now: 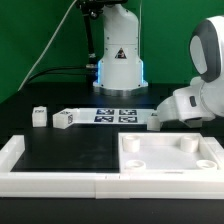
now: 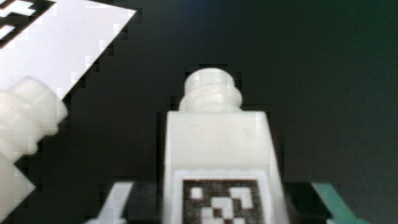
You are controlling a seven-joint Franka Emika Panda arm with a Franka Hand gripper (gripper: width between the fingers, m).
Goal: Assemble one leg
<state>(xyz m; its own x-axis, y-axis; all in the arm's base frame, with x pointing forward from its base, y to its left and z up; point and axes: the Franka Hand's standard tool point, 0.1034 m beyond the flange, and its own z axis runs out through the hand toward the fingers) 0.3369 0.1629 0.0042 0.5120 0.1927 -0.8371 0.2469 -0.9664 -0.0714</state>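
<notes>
From my remote seat, the exterior view gives me a matte black table (image 1: 60, 150) with a green curtain (image 1: 30, 40) hanging behind it. The arm's white base (image 1: 118, 62) stands at the back with a blue glow at its foot. A raised white plastic border (image 1: 40, 182) runs along the near edge and turns up the exterior view's left. The square white panel (image 1: 170, 155), smooth with round corner recesses, lies at the exterior view's right. The marker board (image 1: 110, 115) lies flat mid-table, and two loose legs (image 1: 38, 117) lie just beside its end on the exterior view's left.

The gripper (image 1: 155, 120) is low over the table at the board's other end, but from here I cannot pick out what lies under it.

The wrist view fills that in. The leg (image 2: 217, 150), a blocky white peg with a ridged, rounded tip and a black-and-white tag on its face, lies between the grey fingers (image 2: 121, 200). I see a dark strip on each side of it, but the jaws have closed on the leg and are gripping it. A ribbed white piece (image 2: 27, 125) lies near it, blurred, below a corner of the marker board.
</notes>
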